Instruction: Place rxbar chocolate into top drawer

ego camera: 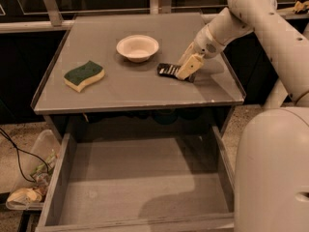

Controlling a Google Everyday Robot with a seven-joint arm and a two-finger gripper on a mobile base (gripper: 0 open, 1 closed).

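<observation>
The rxbar chocolate [167,70], a small flat black wrapper with white lettering, lies on the grey table top [135,88] just right of the white bowl. My gripper [186,71] comes down from the upper right and sits on the bar's right end, hiding that end. The top drawer [140,178] stands pulled out below the table's front edge, a wide shallow grey box with nothing in it.
A white bowl [137,47] stands at the middle back of the table. A green-and-yellow sponge [84,75] lies at the left. My white arm and base [273,168] fill the right side. A bag of clutter [29,190] and a cable lie on the floor at the left.
</observation>
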